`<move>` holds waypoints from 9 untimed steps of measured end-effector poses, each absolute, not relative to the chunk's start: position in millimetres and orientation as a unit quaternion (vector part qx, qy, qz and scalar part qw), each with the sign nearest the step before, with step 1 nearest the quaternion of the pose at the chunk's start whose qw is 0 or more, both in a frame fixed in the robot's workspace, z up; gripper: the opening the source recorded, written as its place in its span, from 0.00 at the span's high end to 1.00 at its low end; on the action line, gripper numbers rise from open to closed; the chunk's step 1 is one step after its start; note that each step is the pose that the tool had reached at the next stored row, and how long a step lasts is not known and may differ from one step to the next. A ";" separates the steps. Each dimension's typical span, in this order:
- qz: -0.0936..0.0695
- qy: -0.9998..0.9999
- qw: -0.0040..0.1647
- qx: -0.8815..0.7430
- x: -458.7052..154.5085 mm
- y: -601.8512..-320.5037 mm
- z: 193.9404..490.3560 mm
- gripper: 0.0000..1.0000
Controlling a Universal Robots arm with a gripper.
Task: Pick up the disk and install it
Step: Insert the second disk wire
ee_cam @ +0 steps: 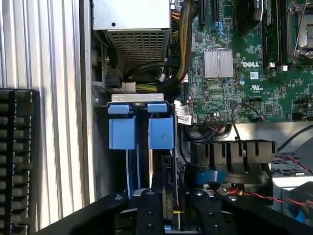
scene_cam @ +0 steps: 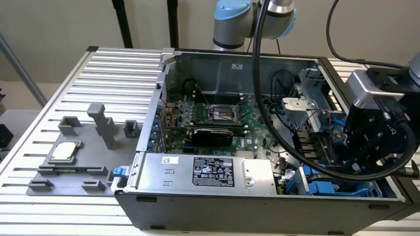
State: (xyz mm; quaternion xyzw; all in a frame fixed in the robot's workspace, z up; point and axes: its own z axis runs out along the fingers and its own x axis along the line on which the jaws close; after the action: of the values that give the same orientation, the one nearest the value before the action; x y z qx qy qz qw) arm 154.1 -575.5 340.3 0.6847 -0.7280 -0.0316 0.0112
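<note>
Gripper (ee_cam: pixel 168 215): we are seeing it reaching down into the open computer case (scene_cam: pixel 229 216), at the exterior view's right, over the blue drive bays (ee_cam: pixel 142 132).
Claw: we are seeing it releasing the disk (ee_cam: pixel 167 188) edge-on between its 2 black fingers (ee_cam: pixel 149 213).
Disk: we are seeing it standing upright, just beside the blue bay tabs, near the green motherboard (ee_cam: pixel 254 73).
Fixture plate (scene_cam: pixel 78 157): we are seeing it lying outside the case, on the slatted table (scene_cam: pixel 39 206).
</note>
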 end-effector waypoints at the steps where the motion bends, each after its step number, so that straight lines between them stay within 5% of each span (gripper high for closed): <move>1: -0.032 -0.728 0.011 0.685 154.1 -575.5 344.1 0.00; 9: -0.032 -0.728 0.011 0.685 153.6 -575.5 357.4 0.00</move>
State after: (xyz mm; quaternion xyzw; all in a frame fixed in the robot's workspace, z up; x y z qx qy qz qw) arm 153.6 -575.5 357.4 0.6848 -0.7280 -0.0316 0.0109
